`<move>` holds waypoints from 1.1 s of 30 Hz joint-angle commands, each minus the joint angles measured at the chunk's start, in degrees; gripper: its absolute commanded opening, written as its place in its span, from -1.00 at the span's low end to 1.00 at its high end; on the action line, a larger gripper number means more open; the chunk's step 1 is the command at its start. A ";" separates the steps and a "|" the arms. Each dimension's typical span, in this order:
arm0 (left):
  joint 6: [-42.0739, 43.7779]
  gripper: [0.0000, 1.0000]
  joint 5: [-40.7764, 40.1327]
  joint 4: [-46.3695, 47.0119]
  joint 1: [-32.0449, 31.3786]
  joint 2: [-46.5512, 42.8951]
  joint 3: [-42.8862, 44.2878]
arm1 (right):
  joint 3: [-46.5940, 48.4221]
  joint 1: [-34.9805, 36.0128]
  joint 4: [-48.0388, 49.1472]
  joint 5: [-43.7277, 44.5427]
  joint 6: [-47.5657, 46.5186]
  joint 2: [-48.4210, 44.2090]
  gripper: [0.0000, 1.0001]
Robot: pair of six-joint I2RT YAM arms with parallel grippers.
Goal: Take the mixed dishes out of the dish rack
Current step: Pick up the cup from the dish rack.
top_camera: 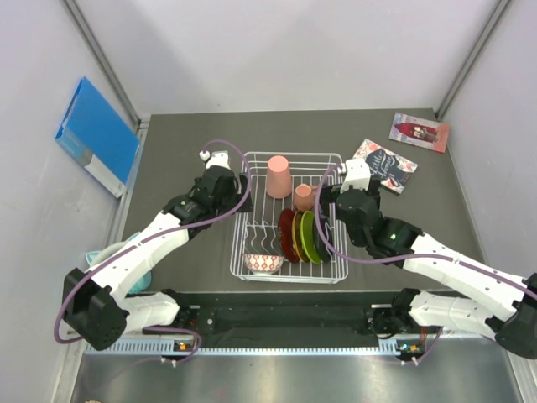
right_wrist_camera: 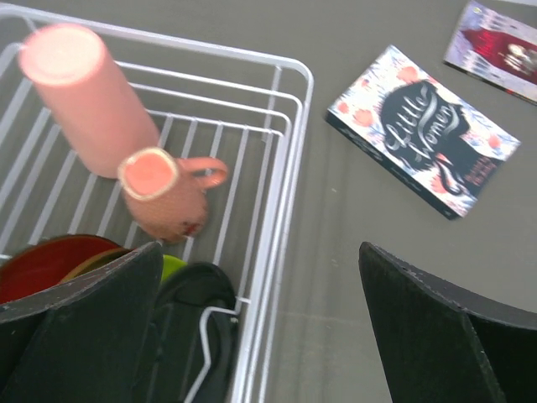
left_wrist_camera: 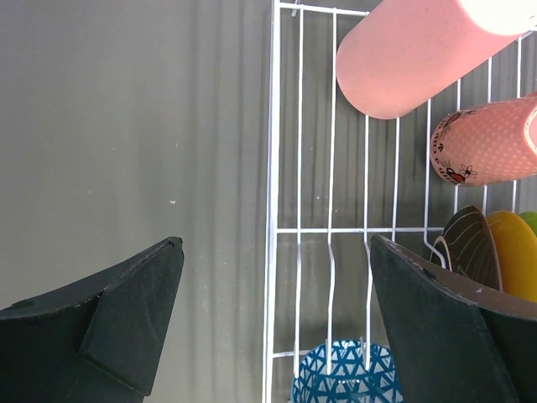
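Overhead and wrist views, both arms at the rack. I see the left arm run from its base diagonally up to the far-left part of the dish rack (top_camera: pixel 294 279), which stands in the middle of the bench (top_camera: pixel 180 143). The left pincer (left_wrist_camera: pixel 277 243) points down, jaws spread wide and holding nothing, and straddles the rack's left wall with one finger outside and one inside. The right arm folds in from the right. The right pincer (right_wrist_camera: pixel 260 248) hangs over the rack's far-right corner, also fully spread and empty, with one finger above the plates and the other above bare bench.

Contents of the rack, as I count them:
- One tall pink cup (top_camera: pixel 278 176), rim down, at the far end.
- One salmon mug (top_camera: pixel 303 196), just beside the cup.
- Four plates on edge in the slots: red (top_camera: pixel 287 233), amber (top_camera: pixel 297 235), lime-green (top_camera: pixel 308 237) and black (top_camera: pixel 320 239).
- One small patterned bowl (top_camera: pixel 263 264), at the near-left corner.

Outside the rack:
- Two booklets (top_camera: pixel 384 165) (top_camera: pixel 419 132), lying on the bench to the far right.
- One blue folder (top_camera: pixel 96 134), against the left wall.
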 commanded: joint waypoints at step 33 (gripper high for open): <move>1.89 0.67 -6.01 0.09 -8.72 5.16 10.96 | 1.69 0.44 -3.72 -9.78 8.57 -0.32 0.70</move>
